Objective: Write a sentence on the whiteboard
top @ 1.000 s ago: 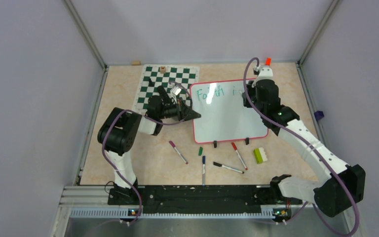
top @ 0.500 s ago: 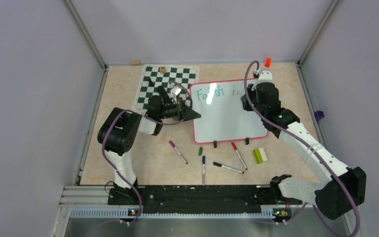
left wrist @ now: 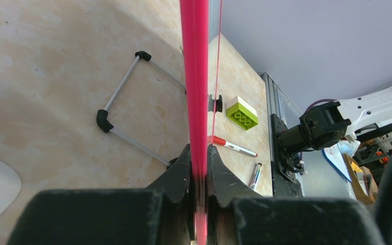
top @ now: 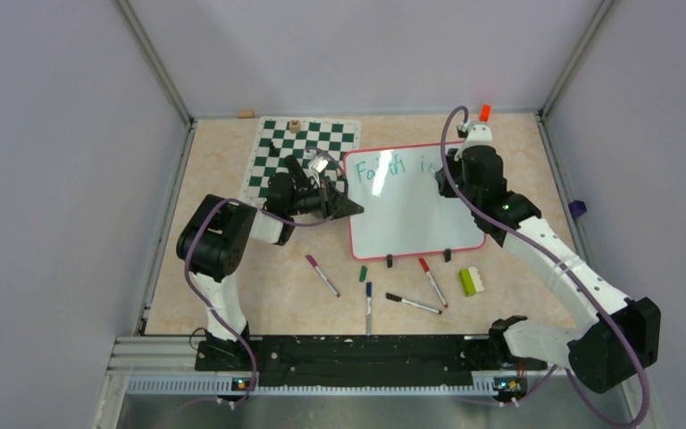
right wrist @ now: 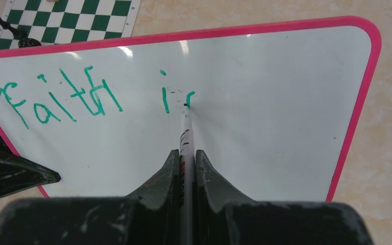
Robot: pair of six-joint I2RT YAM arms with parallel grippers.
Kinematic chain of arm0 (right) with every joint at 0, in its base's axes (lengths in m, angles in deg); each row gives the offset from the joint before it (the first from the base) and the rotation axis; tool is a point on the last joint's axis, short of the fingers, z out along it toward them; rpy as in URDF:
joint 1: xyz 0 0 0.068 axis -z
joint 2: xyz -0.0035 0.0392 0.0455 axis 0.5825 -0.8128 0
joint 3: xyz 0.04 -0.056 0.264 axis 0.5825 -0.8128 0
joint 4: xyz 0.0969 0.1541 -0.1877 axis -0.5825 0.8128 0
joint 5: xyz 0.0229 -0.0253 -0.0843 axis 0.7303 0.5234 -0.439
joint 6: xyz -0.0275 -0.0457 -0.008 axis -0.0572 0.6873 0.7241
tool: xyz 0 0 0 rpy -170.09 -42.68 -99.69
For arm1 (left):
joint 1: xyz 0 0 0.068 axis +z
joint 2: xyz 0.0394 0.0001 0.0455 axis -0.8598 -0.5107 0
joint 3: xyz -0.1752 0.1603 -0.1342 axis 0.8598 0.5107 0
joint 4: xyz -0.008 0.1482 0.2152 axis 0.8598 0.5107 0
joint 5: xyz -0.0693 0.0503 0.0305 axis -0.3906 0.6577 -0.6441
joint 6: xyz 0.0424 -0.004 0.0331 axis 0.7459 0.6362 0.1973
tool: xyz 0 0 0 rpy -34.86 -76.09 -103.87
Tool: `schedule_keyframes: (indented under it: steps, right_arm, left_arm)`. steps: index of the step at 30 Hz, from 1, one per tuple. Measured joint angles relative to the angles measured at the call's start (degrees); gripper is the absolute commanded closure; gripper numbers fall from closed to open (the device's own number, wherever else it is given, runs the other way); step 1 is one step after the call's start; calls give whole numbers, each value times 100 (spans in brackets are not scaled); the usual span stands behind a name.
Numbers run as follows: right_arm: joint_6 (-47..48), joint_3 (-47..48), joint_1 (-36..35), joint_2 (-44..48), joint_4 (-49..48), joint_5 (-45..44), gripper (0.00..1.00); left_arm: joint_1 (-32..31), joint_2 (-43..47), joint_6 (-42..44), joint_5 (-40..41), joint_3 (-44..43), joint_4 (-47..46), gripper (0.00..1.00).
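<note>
Teal-green handwriting forms the sentence (right wrist: 81, 97), which reads "Faith i" followed by one short curved stroke of a further letter, all on a single line along the upper part of the whiteboard (top: 415, 210). That board sits in the middle of the tan table (top: 223, 197). Its pink frame is just beside the right side of the green-and-white chess mat (top: 272, 152), and its two small black feet are on the side toward the arms. The right gripper (right wrist: 186, 155) is closed tight around a white marker (right wrist: 185, 130), with the barrel pinched between both fingers and the tip touching the board at the last stroke on the line. The left gripper (left wrist: 199, 153) is closed almost fully, pinching the board's pink left edge between its jaws. Near the board's near edge several loose pens lie on the table: a purple-capped one (top: 322, 274), a blue-capped one (top: 368, 299), a black one (top: 414, 304) and a red-capped one (top: 432, 281), plus a small green cap (top: 363, 273). A lime-and-white toy brick (top: 472, 281) rests just to the right of them.
</note>
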Motion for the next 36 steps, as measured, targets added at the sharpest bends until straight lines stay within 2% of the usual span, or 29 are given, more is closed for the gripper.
schedule_keyframes:
  steps: [27,36]
  right_arm:
    - [-90,249,175,-138,28,-166,100]
    - [-94,-94,212,168,306,-101,100]
  left_arm:
    - [-2,48,7,22,-4,107,100]
    - [-2,50,44,11,-4,105,100]
